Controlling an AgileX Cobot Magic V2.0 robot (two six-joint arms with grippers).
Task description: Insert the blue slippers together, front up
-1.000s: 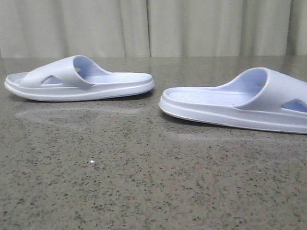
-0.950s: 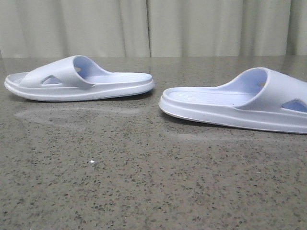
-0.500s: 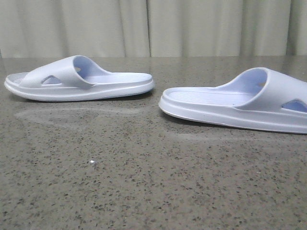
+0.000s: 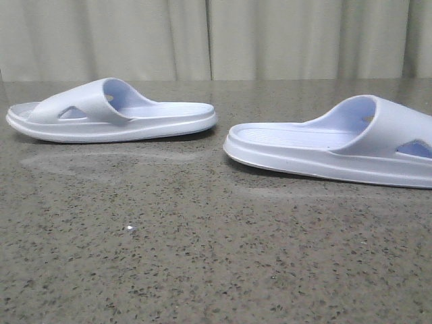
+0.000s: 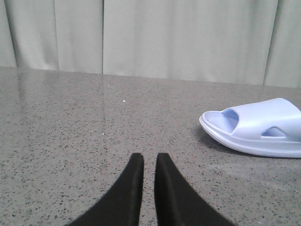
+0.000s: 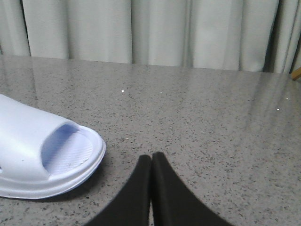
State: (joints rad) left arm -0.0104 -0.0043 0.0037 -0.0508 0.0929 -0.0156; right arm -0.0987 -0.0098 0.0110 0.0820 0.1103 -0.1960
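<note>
Two pale blue slippers lie soles down on the speckled table, apart, heels toward each other. The left slipper (image 4: 111, 115) has its toe pointing left; the right slipper (image 4: 337, 145) has its toe pointing right and runs off the frame edge. Neither gripper shows in the front view. My left gripper (image 5: 149, 157) is all but shut with a thin gap, empty, low over the table, the left slipper (image 5: 256, 129) off to one side and apart from it. My right gripper (image 6: 151, 157) is shut and empty, close beside the right slipper's toe (image 6: 42, 150).
The grey speckled stone table (image 4: 202, 256) stretches wide in front of the slippers. A pale pleated curtain (image 4: 216, 37) hangs behind the table's far edge. A small yellowish object (image 6: 296, 74) shows at the edge of the right wrist view.
</note>
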